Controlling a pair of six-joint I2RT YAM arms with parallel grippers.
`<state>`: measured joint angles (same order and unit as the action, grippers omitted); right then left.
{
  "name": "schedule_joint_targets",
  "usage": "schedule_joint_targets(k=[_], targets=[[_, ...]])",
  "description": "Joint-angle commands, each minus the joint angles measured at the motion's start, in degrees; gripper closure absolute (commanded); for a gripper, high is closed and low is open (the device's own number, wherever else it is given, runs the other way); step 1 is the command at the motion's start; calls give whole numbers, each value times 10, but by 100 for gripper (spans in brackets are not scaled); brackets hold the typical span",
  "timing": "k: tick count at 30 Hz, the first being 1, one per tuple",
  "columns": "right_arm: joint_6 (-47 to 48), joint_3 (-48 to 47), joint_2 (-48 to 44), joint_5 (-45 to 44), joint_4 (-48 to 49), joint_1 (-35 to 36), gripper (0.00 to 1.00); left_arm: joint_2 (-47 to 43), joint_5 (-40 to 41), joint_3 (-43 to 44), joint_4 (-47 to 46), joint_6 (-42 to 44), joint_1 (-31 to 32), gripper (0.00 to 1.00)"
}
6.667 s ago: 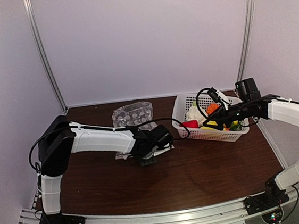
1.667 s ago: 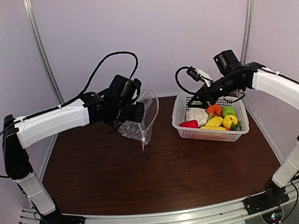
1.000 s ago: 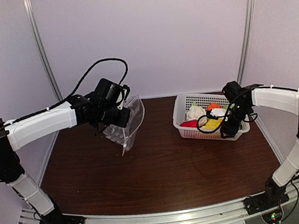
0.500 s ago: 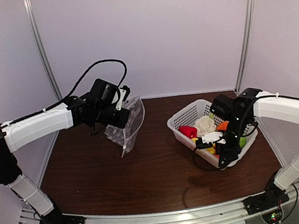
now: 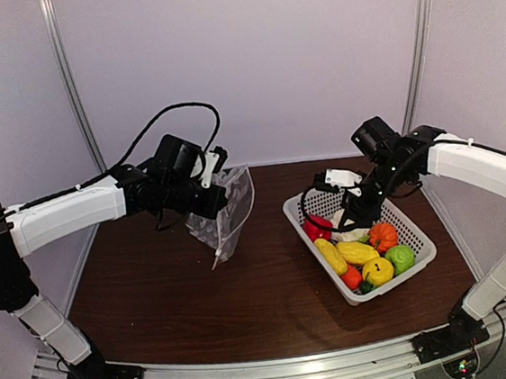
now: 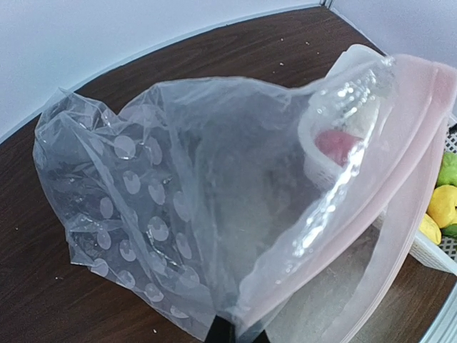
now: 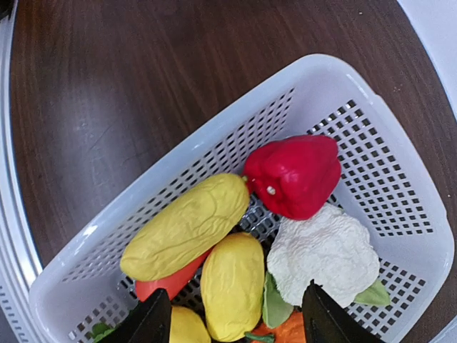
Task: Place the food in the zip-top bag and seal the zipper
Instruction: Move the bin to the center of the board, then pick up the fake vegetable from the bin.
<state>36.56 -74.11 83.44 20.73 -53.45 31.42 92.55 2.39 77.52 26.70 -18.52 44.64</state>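
Note:
My left gripper (image 5: 207, 197) is shut on the mouth edge of the zip-top bag (image 5: 230, 212) and holds it up over the table, hanging open. In the left wrist view the dotted bag (image 6: 143, 207) fills the frame, with its pinkish zipper (image 6: 418, 136) along the mouth and my left gripper (image 6: 230, 333) pinching the edge at the bottom. I cannot make out the slider tab. My right gripper (image 5: 350, 213) is open and empty over the basket's far left part. Below my right gripper (image 7: 235, 321) lie the red pepper (image 7: 294, 175), cauliflower (image 7: 325, 254), two long yellow squashes and a red piece of food.
The white perforated basket (image 5: 418, 236) sits turned at an angle right of centre, holding the pumpkin (image 5: 383, 235), green apple (image 5: 400, 257) and more food. Its corner (image 6: 435, 250) shows beside the bag's mouth. Bare brown table lies in front of and between the arms.
The basket has swung round and come nearer the table's middle. My right gripper has risen from the basket's near side to above its far left part. The bag has shifted slightly right.

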Motion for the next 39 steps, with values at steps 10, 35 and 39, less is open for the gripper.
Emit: schedule_joint_targets(k=[10,35,39], targets=[[-145,-89,202,-61,181,3,16,7,-7,-1,-34,-4,-11,100],[-149,-64,64,-16,101,-5,76,28,-85,18,-48,-46,-17,100],[-135,-79,26,76,79,-4,76,44,-95,24,-57,-62,-17,100]])
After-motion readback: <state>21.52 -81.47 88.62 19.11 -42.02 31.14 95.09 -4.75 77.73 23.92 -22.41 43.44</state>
